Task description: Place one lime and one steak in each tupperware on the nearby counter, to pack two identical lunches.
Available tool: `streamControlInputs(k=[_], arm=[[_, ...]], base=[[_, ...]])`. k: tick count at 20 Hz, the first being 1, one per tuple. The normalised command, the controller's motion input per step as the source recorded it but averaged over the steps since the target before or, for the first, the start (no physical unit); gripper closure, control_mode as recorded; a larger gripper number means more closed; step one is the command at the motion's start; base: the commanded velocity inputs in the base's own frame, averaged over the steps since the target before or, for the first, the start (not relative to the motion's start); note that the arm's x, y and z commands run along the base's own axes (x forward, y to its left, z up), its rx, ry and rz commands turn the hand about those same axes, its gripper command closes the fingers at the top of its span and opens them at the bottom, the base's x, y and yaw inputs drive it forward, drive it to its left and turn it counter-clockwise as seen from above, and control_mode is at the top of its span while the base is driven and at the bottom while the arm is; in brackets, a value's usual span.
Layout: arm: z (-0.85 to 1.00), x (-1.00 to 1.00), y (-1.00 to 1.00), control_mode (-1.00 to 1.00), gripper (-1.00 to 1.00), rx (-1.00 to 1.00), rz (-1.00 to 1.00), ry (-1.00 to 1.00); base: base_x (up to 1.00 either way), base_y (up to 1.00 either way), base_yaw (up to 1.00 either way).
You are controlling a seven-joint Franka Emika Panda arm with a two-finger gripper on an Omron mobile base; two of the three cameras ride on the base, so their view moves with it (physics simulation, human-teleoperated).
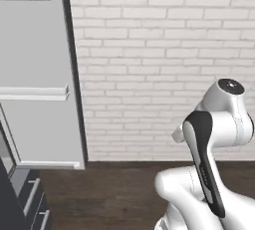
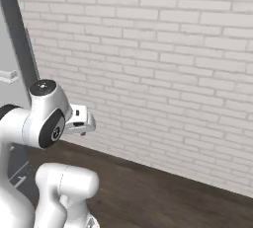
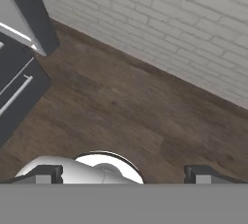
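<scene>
Lime, steak and tupperware: you cannot tell from these views where any of them lies. What you are looking at is a white brick wall [image 1: 159, 50] meeting a dark wooden floor [image 1: 114, 194].

On the left of the left base view stands a tall grey panel [image 1: 40, 124] with a dark edge, and two pale ledges [image 1: 32, 93] run across its face, one high and one at mid height. Below it, in the corner, you see dark drawer fronts [image 1: 37, 209] with silver handles [image 1: 31, 196].

Your arm [image 1: 219, 124] is folded close to the base, elbow high and well apart from the wall.

In the hand view the camera looks down at the floor. The gripper [image 3: 125, 174] has its two dark fingertips [image 3: 48, 173] spread wide apart with nothing between them, just floor boards and part of your own white base and arm beyond. A dark drawer front [image 3: 19, 106] with a silver bar handle [image 3: 14, 94] sits at the left of that view, just under the grey panel's lower corner.
</scene>
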Motion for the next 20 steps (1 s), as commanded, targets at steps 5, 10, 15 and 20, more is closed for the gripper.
streamControlInputs(k=[5, 10, 15, 20], arm=[[0.0, 0.0, 0.0, 1.0, -1.0, 0.0, 0.0, 0.0], [0.0, 0.0, 0.0, 1.0, -1.0, 0.0, 0.0, 0.0], [0.0, 0.0, 0.0, 1.0, -1.0, 0.0, 0.0, 0.0], [0.0, 0.0, 0.0, 1.0, -1.0, 0.0, 0.0, 0.0]], base=[[0.7, -0.33, 0.12], [0.21, -0.41, 0.85], [0.0, -0.37, 0.94], [0.34, -0.05, 0.86]])
